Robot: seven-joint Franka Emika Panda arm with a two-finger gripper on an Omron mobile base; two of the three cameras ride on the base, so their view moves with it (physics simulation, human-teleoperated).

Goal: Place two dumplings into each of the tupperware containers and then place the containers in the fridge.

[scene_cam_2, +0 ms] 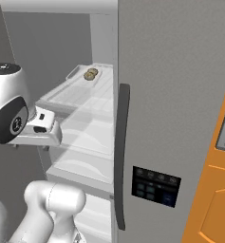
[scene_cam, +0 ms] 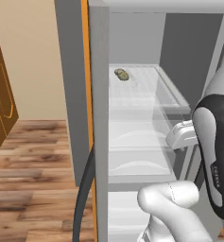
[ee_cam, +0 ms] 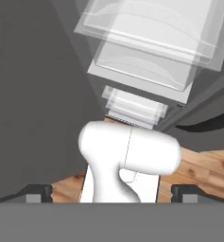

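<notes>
The fridge [scene_cam: 99,118] stands open, its white inner shelves [ee_cam: 146,61] in front of me. On an upper shelf rests a pale grey tupperware container [scene_cam: 172,92] [scene_cam_2: 76,92]. Two tan-olive dumplings [scene_cam: 121,74] [scene_cam_2: 90,74] lie at its far end. My arm reaches in front of the shelves below that container, with the white hand [scene_cam: 182,134] at the level of the shelf beneath. My gripper [ee_cam: 112,193] points down past the lower shelves toward the floor. It is open, its fingertips [ee_cam: 38,191] wide apart, and nothing lies between them.
The fridge's shut right door [scene_cam_2: 171,95] carries a dark vertical handle [scene_cam_2: 122,152] and a small black panel [scene_cam_2: 155,185]. The open left door [scene_cam: 71,94] stands beside the wood floor [scene_cam: 33,179]. Orange cabinets [scene_cam: 0,108] [scene_cam_2: 213,190] flank the fridge.
</notes>
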